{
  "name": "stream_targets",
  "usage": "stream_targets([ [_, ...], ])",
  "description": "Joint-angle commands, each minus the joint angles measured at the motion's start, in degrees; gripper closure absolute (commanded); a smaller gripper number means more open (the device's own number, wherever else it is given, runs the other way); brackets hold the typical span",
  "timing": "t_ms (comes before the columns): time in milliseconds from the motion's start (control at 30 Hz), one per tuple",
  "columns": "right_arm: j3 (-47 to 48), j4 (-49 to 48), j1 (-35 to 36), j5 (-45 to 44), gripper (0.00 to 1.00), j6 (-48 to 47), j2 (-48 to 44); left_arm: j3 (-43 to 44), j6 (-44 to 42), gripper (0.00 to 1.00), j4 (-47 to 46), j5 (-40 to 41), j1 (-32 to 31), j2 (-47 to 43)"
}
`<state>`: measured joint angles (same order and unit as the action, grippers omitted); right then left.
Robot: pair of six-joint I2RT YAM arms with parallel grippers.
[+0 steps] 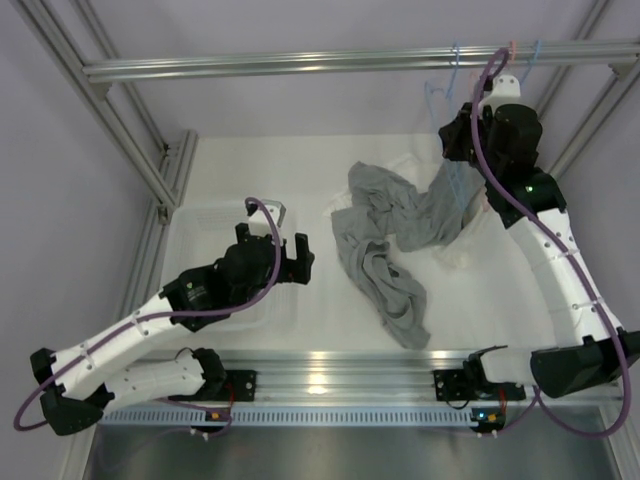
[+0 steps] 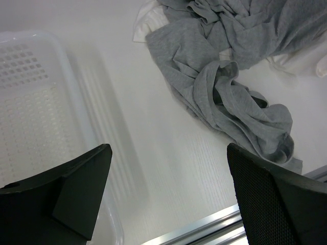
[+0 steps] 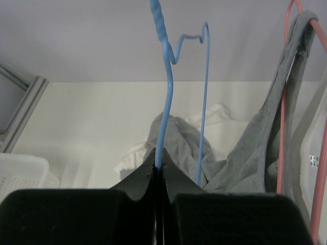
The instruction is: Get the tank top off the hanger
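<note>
My right gripper (image 1: 455,135) (image 3: 159,158) is raised at the back right, shut on the wire of a blue hanger (image 3: 164,92) (image 1: 438,95). A grey tank top (image 3: 265,132) hangs by its strap from a pink hanger (image 3: 281,127) to the right of the blue one. In the top view grey fabric (image 1: 445,205) trails from under the right gripper down into a pile of grey tank tops (image 1: 385,250) (image 2: 230,97) on the table. My left gripper (image 1: 291,258) (image 2: 168,189) is open and empty, well above the table left of the pile.
A white perforated basket (image 1: 205,225) (image 2: 30,102) sits to the left of the left gripper. White cloth (image 2: 145,20) lies under the grey pile. An aluminium rail (image 1: 300,62) crosses the back and carries more hangers (image 1: 525,50). Frame posts stand at both sides.
</note>
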<state>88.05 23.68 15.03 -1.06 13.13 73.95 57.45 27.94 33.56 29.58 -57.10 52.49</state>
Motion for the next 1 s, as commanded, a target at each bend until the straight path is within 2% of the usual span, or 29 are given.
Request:
stream_targets([
  [0,-1.1,-3.5,-1.1,-0.3,1.0,0.3,-0.2,-0.8,-0.5,0.01,-0.5,-0.1,0.0,-1.2],
  [200,-5.9,-5.4,-1.1,0.6,0.99,1.3,-2.8,-2.1,0.3,0.01,-0.6,-0.3,0.0,-1.2],
  [233,-6.1,-5.6,-1.1,0.7,0.88,1.4,-3.0,-2.0,0.6,0.01,-0.6,-0.2,-0.1,-1.1],
  [267,-6.2,-5.6,-1.1,0.8,0.71,1.6,-3.5,-1.9,0.7,0.01,-0.6,-0.3,-0.1,-0.8],
  [300,-6.2,-5.6,-1.2,0.8,0.49,1.6,-3.9,-1.5,0.7,0.01,-0.6,-0.8,0.0,-0.1],
  [367,-6.0,-5.5,-1.1,0.8,0.36,1.6,-5.4,-0.5,0.6,0.01,-0.7,-1.0,0.0,1.0],
  [400,-5.8,-5.4,-1.1,0.7,0.15,1.6,-6.0,1.1,0.5,0.01,-0.6,-2.0,-0.1,2.7],
  [433,-5.8,-5.2,-1.2,0.8,0.03,1.8,-6.8,2.0,0.4,0.01,-0.7,-2.4,-0.1,3.7],
  [633,-6.6,0.0,-1.1,2.0,0.01,1.6,-15.1,9.0,0.6,0.01,-2.9,-7.7,-0.3,12.7],
  [767,-7.6,5.6,-1.1,1.4,0.01,0.4,-23.8,10.8,2.6,0.01,-6.4,-10.2,-0.5,18.8],
  [967,-5.1,15.4,-1.1,2.8,0.01,-1.9,-31.1,17.0,6.8,0.01,-7.9,-11.6,-2.9,33.4],
])
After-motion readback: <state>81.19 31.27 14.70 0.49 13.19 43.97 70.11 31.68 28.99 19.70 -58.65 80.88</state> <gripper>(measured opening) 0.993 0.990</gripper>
